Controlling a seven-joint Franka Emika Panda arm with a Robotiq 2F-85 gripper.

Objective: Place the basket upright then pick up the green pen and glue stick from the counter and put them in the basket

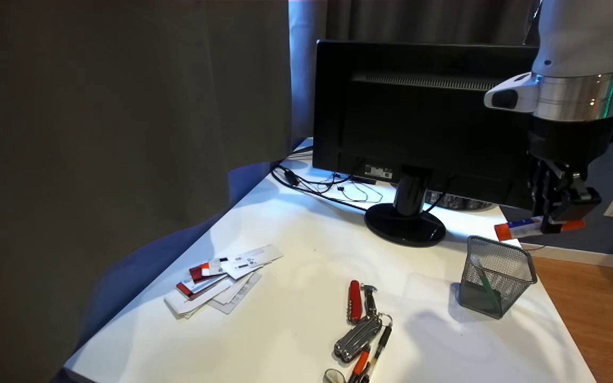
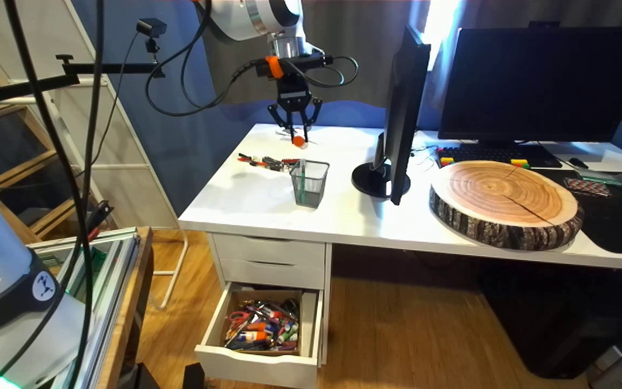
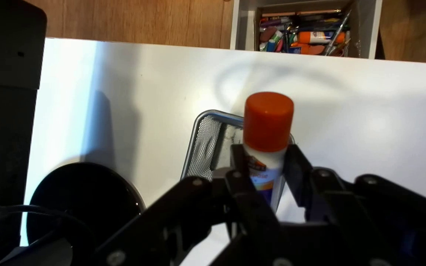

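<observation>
The grey mesh basket point(image 1: 522, 266) stands upright on the white counter point(image 1: 296, 319); it also shows in an exterior view point(image 2: 316, 186) and the wrist view point(image 3: 205, 147). The green pen point(image 1: 490, 292) leans inside the basket and shows through the mesh in an exterior view point(image 2: 303, 181); it cannot be made out in the wrist view. My gripper point(image 3: 263, 155) is shut on the white glue stick point(image 3: 268, 122) around its middle. The glue stick point(image 1: 522, 230) lies roughly level in the jaws, above the basket and apart from it. In the wrist view it covers part of the basket's opening.
A black monitor point(image 1: 423, 117) stands on its round base point(image 1: 405, 229) beside the basket. A red pocket knife point(image 1: 355, 300), a multi-tool point(image 1: 358, 338) and pens lie on the counter. Papers point(image 1: 226, 282) lie farther off. A wood slab point(image 2: 505, 194) and an open drawer point(image 2: 259, 367) are near the front.
</observation>
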